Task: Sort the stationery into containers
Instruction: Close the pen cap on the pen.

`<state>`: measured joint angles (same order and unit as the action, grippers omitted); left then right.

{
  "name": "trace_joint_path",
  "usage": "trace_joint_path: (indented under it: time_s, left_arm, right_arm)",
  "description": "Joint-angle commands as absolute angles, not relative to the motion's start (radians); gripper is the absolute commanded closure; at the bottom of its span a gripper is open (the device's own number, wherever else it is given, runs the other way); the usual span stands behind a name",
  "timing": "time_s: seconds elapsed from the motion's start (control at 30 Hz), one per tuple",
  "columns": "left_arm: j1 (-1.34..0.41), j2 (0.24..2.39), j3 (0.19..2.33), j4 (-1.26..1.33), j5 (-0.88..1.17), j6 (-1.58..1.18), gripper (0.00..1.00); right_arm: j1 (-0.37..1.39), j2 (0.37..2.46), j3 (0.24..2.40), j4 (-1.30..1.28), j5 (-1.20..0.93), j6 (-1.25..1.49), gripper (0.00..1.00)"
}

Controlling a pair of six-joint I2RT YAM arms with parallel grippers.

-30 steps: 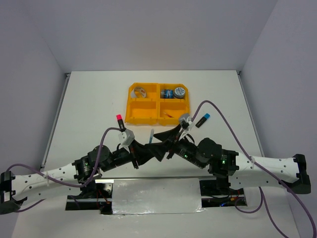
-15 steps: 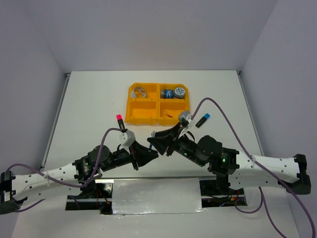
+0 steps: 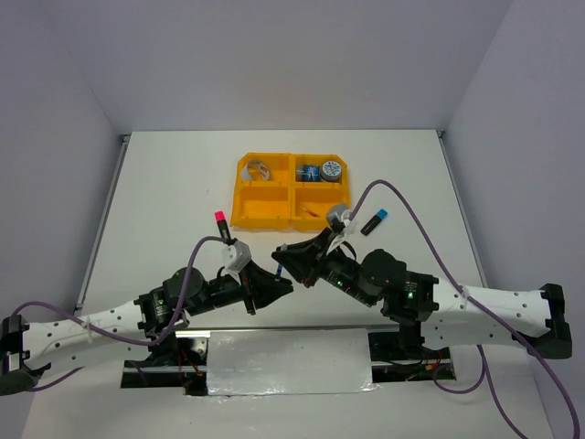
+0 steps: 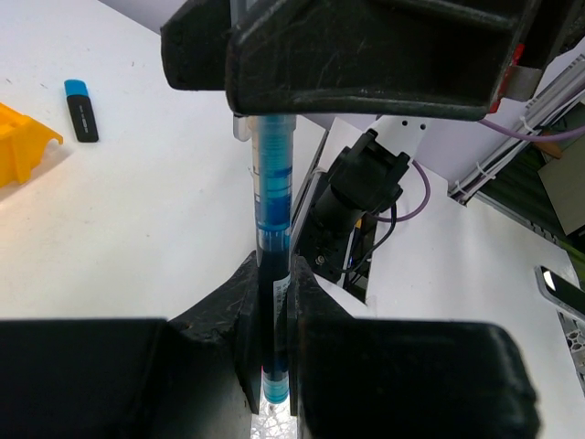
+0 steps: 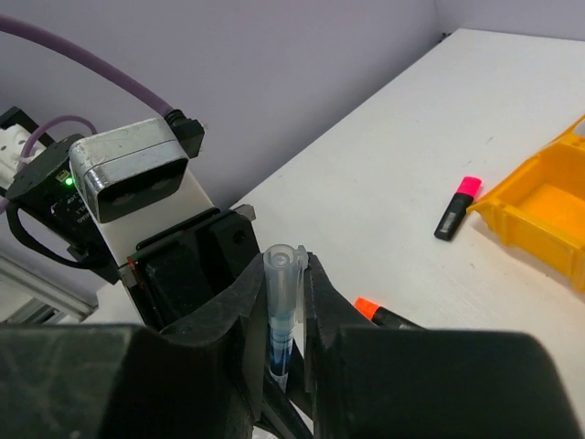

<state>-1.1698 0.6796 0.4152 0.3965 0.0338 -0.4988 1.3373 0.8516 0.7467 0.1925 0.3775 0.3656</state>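
Above the table (image 3: 164, 183), just near of the orange tray (image 3: 251, 219), the left fingers (image 4: 219, 320) and right fingers (image 5: 233, 320) both gripped the thin blue pen (image 4: 272, 201) from opposite ends.

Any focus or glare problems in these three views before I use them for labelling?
Top external: evenly lit, soft shadows, sharp; only the silvery sheet at the near edge looks shiny. Left wrist: the left fingers are dark and soft, the blue pen is readable, and the table is bright behind it. Right wrist: the right fingers are equally dark and soft, the pen sharp.
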Motion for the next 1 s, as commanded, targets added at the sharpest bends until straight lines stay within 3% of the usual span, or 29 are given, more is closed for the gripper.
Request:
trace_joint_path:
  time_s: [0.0,0.03,0.07,0.5,0.67,0.97]
  left_arm:
    - [-1.172,0.683,0.425,0.466,0.066,-0.48,1.0]
    - [-1.17,0.684,0.426,0.466,0.066,-0.48,1.0]
    - [-1.17,0.683,0.428,0.465,0.064,-0.477,1.0]
    - [-1.166,0.679,0.609,0.459,-0.117,-0.387,1.0]
    - [-1.115,0.721,0.715,0.462,-0.074,-0.365,1.0]
    - [-0.868,0.753,0.779,0.479,0.136,-0.466,1.0]
  right_arm:
    - [1.33,0.861,0.802,0.212,0.383,0.354,0.84]
    - [1.33,0.862,0.802,0.21,0.383,0.354,0.87]
    - [1.33,0.865,0.804,0.209,0.383,0.359,1.0]
    - [1.33,0.937,0.588,0.317,0.336,0.471,1.0]
    - [1.328,0.986,0.508,0.38,0.292,0.524,1.0]
    - [1.33,1.091,0.442,0.425,0.256,0.571,1.0]
